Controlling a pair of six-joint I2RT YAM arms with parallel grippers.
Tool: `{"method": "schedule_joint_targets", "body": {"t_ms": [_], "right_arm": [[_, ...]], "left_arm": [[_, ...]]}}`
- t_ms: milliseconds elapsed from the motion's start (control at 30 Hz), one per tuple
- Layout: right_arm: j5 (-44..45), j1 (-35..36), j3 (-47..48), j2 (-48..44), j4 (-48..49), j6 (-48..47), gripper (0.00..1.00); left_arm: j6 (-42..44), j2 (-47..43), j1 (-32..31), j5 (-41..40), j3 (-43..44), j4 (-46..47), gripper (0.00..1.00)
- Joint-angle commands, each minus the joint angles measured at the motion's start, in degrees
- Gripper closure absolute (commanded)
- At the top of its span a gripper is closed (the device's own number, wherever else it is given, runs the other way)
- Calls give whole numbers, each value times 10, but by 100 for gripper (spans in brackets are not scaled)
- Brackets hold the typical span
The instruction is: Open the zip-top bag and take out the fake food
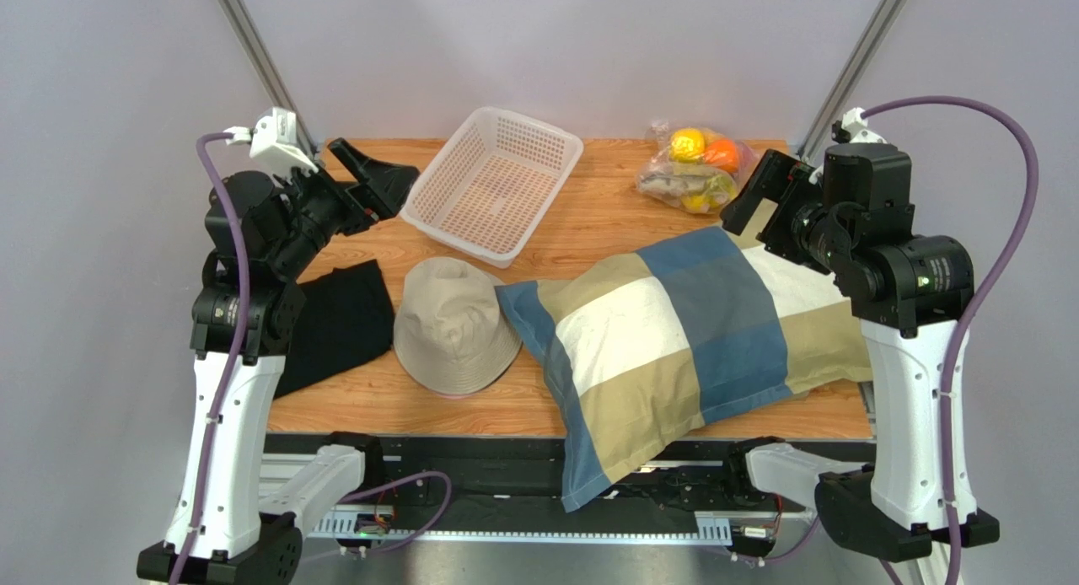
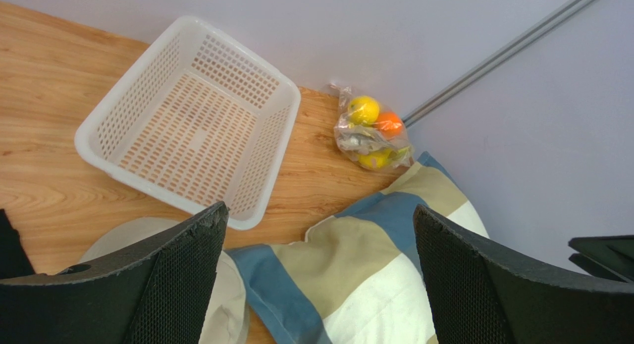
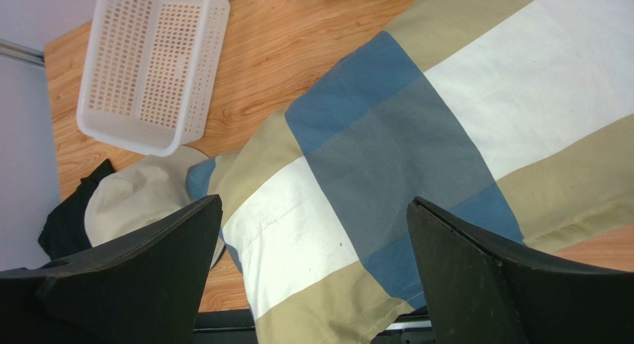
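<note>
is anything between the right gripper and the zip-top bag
nothing visible does: the right gripper hangs open high above the table, away from the zip-top bag, and the pillow lies below it, not between them

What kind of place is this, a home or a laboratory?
Most likely a robot test bench in a laboratory, not a home. The left arm and right arm stand at a wooden table, plain walls and metal struts close it in, and a pillow, hat and basket lie there like props.
</note>
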Motion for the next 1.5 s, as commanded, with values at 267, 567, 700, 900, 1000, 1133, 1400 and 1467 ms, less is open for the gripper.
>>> {"method": "schedule_joint_targets", "body": {"t_ms": [267,567,700,900,1000,1133,1400,1467], "right_arm": [[99,-25,12,164,68,125,0],[76,-90,106,402,210,93,0],[73,-102,193,504,227,43,0],[21,-126,213,590,302,-51,6],[-55,-115,200,616,348,-81,18],[-112,-55,181,629,353,-101,18],[-105,-31,122,560,390,-75,13],[-91,-54,132,555,401,-45,10]], "left_arm": [[22,124,-162,-57,57,57,10],[83,234,-235,-45,63,136,9],[119,285,-270,-45,91,133,9],[156,332,-286,-15,113,123,14],[176,340,-285,-24,114,117,16],[192,351,-285,-29,120,107,18],[195,384,-285,-25,136,103,19],[193,396,-285,-17,147,104,19]]}}
